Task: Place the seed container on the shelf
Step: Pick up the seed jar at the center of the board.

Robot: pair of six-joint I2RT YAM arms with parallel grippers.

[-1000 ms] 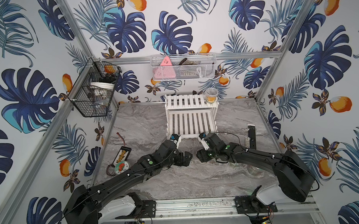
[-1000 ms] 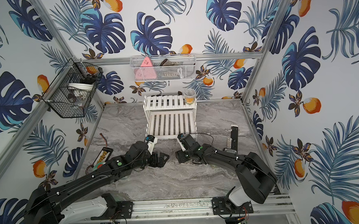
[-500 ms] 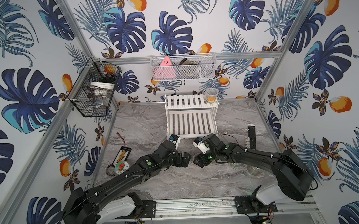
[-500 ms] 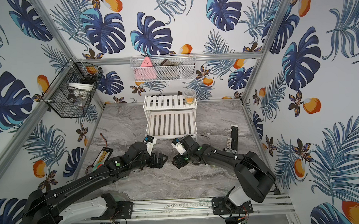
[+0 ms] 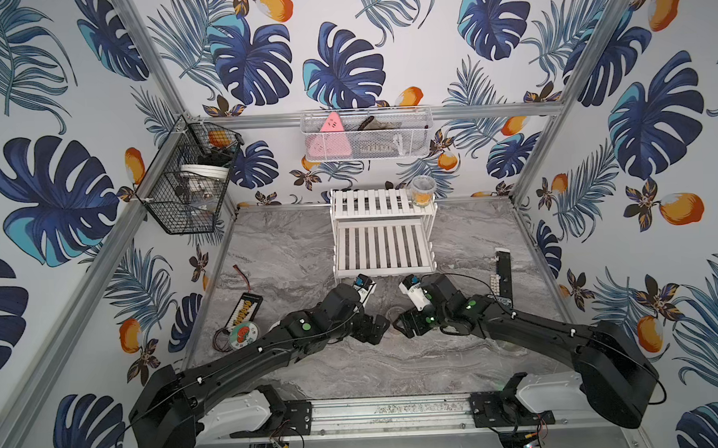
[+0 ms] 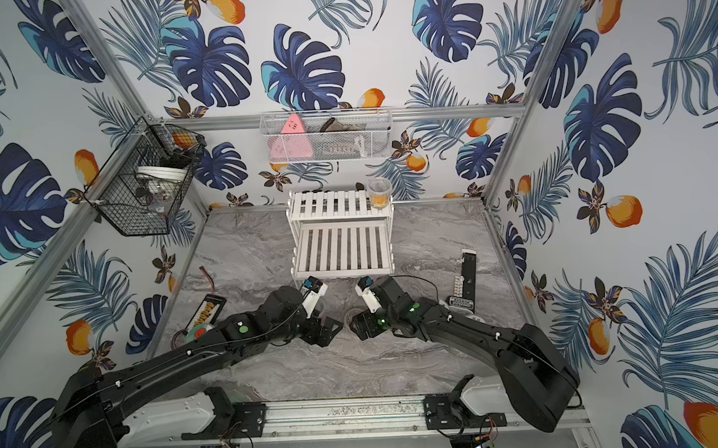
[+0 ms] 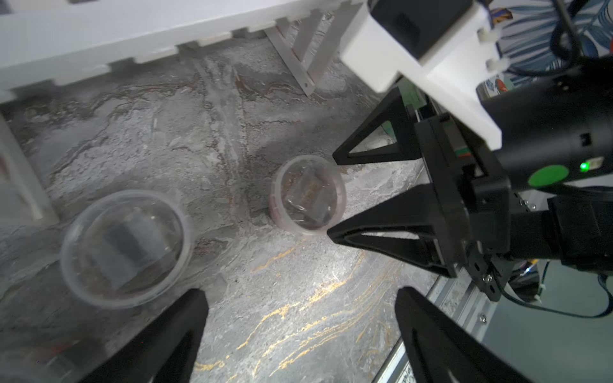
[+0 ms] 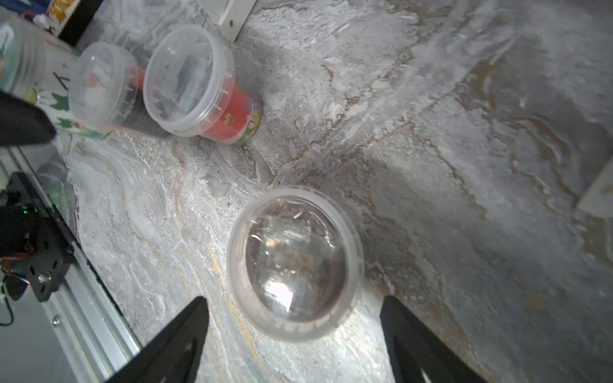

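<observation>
I am holding my right gripper [image 8: 293,300] low over the marble table [image 5: 291,244], jaws apart and clamping nothing; the seed container [image 8: 293,262], clear and lidded, is standing upright on the table between its fingertips [image 8: 189,325], in front of the shelf [image 5: 381,249] and not on it. My left gripper [image 7: 300,291] is facing it, jaws spread wide and empty. A second clear tub [image 7: 122,248] is sitting near it, and a cup [image 5: 422,189] is standing on the shelf's upper tier
</observation>
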